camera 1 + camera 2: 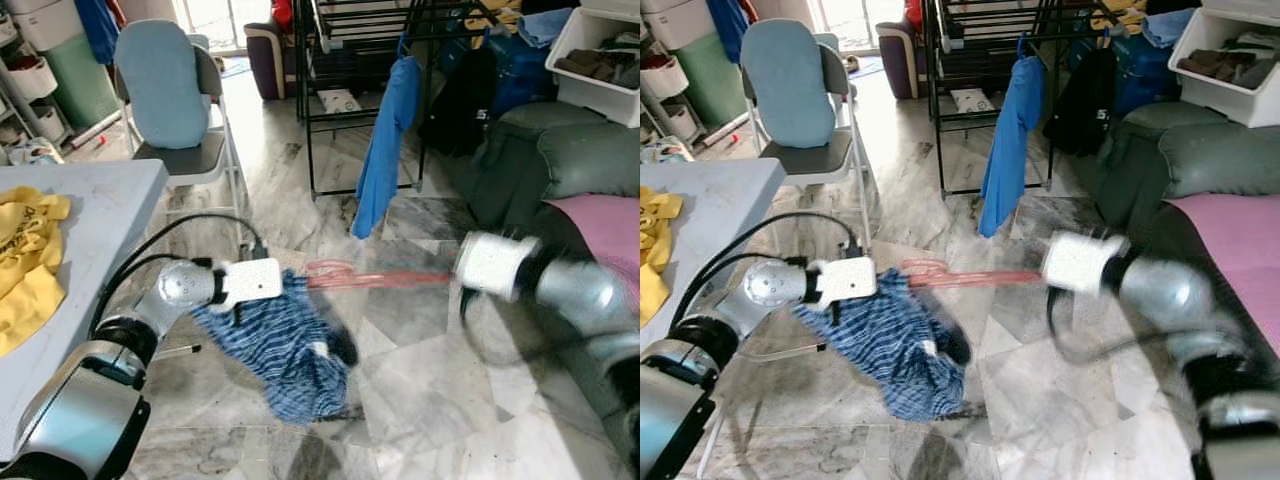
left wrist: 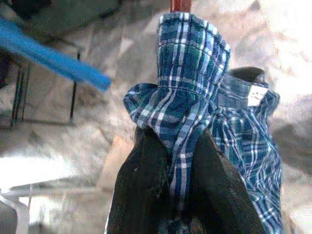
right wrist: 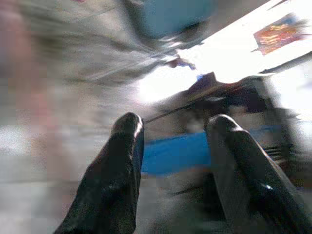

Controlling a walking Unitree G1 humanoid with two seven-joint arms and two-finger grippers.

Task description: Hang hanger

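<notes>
The left gripper (image 2: pixel 178 161) has its 2 fingers pinched tight on the blue plaid garment (image 1: pixel 285 345), which droops over the marble floor (image 1: pixel 420 400). The right gripper (image 3: pixel 175 141) has its fingers spread with nothing between them. A blurred red hanger (image 1: pixel 375 277) stretches between both arms. Behind stands a black drying rack (image 1: pixel 350 60) with a blue shirt (image 1: pixel 385 145) hanging.
</notes>
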